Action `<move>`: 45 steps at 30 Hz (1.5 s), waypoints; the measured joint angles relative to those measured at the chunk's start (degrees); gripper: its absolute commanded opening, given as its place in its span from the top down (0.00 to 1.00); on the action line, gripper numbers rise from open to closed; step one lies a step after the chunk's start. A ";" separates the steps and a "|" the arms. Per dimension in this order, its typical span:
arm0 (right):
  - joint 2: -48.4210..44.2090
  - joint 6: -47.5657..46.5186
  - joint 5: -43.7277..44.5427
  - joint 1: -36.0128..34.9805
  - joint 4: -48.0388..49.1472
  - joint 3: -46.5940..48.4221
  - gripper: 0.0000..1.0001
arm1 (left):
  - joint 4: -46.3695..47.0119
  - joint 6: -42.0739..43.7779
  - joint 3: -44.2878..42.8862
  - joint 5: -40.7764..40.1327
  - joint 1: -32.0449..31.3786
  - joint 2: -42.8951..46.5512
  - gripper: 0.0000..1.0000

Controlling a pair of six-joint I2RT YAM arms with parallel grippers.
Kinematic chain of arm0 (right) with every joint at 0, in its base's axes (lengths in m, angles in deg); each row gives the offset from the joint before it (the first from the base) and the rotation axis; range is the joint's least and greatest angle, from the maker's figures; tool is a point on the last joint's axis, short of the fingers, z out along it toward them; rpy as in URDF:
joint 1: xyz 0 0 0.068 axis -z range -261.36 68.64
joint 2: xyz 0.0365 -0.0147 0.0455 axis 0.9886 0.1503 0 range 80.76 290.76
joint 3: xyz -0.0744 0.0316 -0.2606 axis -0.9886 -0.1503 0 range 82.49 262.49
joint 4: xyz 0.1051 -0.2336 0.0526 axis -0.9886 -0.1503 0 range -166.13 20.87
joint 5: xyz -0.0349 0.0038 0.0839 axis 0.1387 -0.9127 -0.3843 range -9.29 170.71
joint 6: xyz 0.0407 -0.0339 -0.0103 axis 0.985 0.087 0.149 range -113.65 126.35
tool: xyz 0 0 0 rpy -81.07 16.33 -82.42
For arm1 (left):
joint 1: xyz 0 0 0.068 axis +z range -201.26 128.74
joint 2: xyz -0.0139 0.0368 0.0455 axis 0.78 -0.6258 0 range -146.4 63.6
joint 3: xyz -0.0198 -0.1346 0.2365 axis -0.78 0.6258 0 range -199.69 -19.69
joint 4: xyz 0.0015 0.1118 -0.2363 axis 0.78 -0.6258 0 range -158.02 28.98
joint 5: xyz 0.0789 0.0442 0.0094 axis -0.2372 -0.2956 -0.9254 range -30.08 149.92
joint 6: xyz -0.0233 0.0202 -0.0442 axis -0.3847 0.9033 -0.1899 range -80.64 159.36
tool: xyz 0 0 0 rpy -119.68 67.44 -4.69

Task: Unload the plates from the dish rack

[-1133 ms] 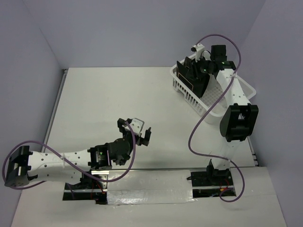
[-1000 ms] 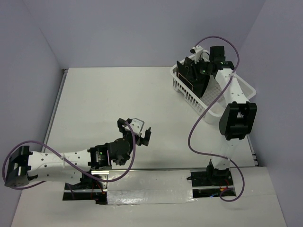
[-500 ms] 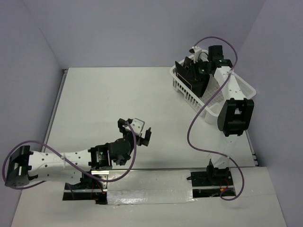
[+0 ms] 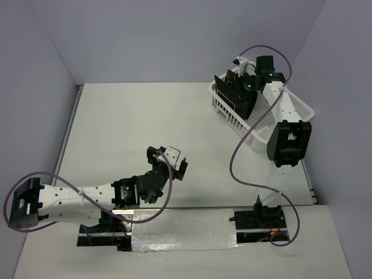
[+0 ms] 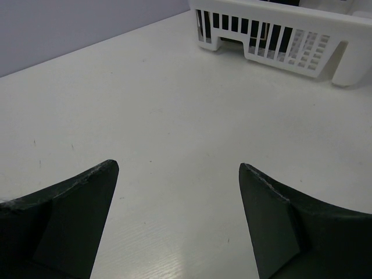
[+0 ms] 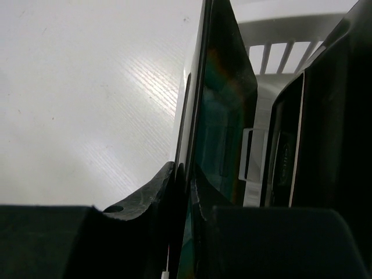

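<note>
Top: I see right pincer [image 4: 239,87] down inside dish rack [image 4: 231,119], far right of counter [image 4: 133,116]; left pincer [image 4: 168,158] spread over counter, empty. Left wrist: fingers wide apart, nothing between. Right wrist: right pincer clamped on edge of upright black-rimmed plate [image 6: 224,116].

The dish rack [image 5: 279,35] at the far right was smooth white moulded plastic with a soft sheen, and the square plate [image 6: 224,116] had a glossy dark face that threw back teal and amber reflections. The table [image 5: 174,104] was white and mostly matt, with a fine linear grain that caught the light in streaks. The fingers [image 5: 75,215] of the left gripper [image 5: 177,165] were matt black plastic, scuffed pale along their edges.
</note>
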 measured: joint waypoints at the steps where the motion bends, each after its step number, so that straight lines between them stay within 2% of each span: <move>1: 0.00 0.22 -0.15 0.02 0.04 0.00 1.00 | -0.02 0.00 0.00 -0.09 0.00 0.00 0.03; 17: 0.02 6.86 -4.02 1.60 0.98 1.81 1.00 | 0.02 0.00 0.00 -0.68 0.00 0.00 0.03; 29: -1.51 10.47 -3.67 1.88 1.07 4.79 1.00 | 0.31 0.02 0.00 -0.76 -0.07 0.52 0.03; 39: -11.04 17.44 -1.29 2.03 8.90 5.25 1.00 | 0.90 0.04 0.04 -3.30 -0.24 1.55 0.04; 45: -15.54 19.98 3.04 0.35 14.08 8.98 1.00 | 1.77 -0.11 1.84 -3.82 -0.44 6.45 0.04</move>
